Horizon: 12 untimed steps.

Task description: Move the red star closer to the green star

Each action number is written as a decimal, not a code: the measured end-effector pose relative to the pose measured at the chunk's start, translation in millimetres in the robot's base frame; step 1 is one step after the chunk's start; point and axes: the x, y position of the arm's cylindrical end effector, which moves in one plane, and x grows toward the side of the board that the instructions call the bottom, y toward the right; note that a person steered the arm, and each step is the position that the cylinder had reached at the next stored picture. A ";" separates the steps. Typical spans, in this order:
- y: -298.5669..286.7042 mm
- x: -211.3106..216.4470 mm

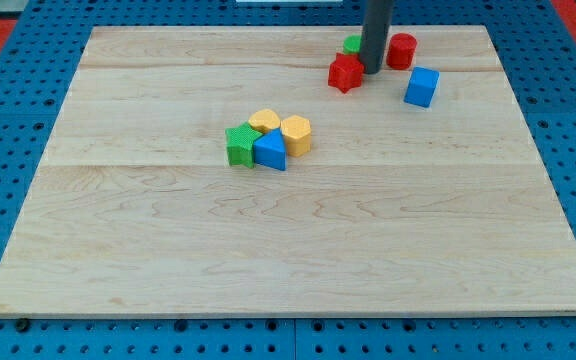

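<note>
The red star lies near the top edge of our wooden board, right of its middle, with my tip just beside it on the view's right, touching or nearly so, and carrying nothing, being a bare rod. Behind the rod we see a green block, partly hidden so its shape is unclear, a red cylinder and a blue cube. Near the board's middle we find a green star, a blue triangular block and two yellow blocks clustered together.
</note>
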 end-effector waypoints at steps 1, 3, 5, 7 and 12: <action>-46.4 2.4; -118.5 36.6; -103.4 44.4; -85.6 48.5; -161.3 64.3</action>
